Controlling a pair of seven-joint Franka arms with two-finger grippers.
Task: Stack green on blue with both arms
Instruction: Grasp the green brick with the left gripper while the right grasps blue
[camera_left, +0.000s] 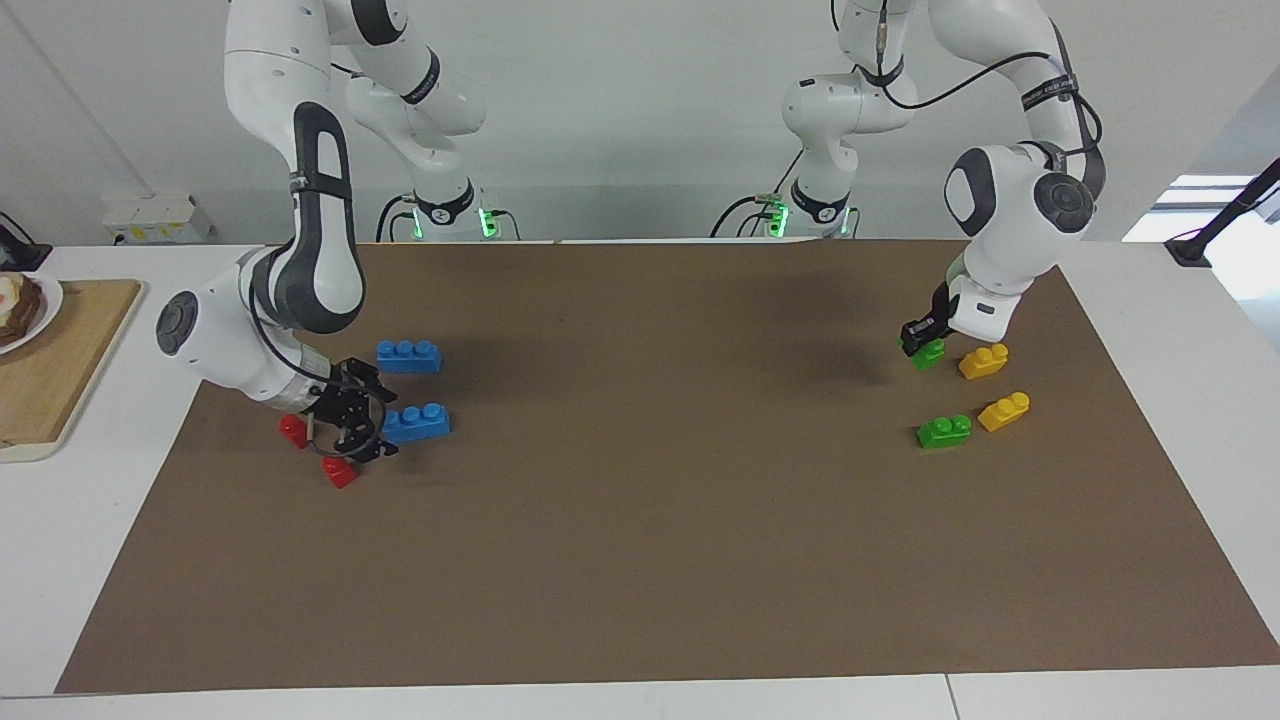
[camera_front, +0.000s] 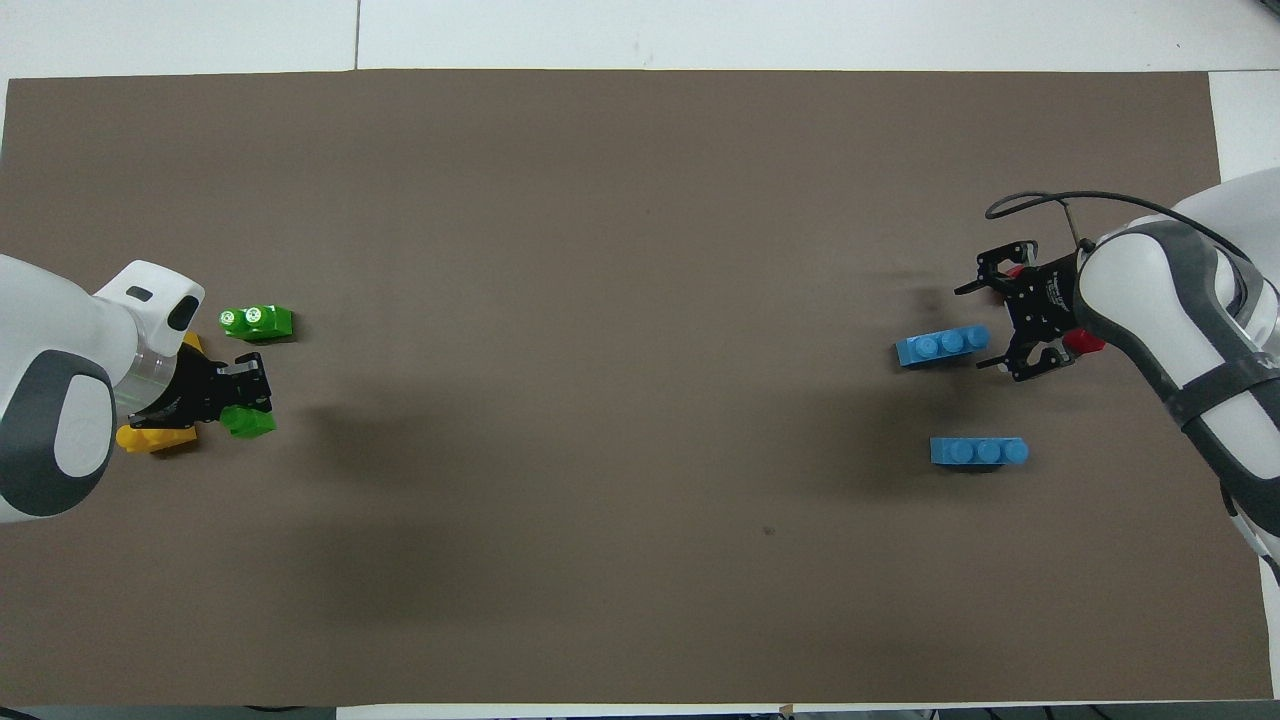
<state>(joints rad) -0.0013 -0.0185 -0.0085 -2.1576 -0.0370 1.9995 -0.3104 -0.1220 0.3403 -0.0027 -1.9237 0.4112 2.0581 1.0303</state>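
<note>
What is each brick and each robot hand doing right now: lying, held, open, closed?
Left gripper: shut on one green brick, lifted well above the mat.
Other green brick: lying on the mat, untouched.
Two yellow bricks: lying on the mat.
Right gripper: jaws open, low beside the farther blue brick.
Nearer blue brick: lying free.
Two red bricks: lying free.

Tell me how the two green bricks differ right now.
The green brick in the left gripper is clamped between shut fingers; the other green brick lies free on the brown mat.
The gripped green brick appears lifted and tilted; the free one sits flat, studs up.
The gripped one is partly hidden by the fingers; the free one shows whole.
Both are bright green, at the left arm's end of the table, next to yellow bricks.
</note>
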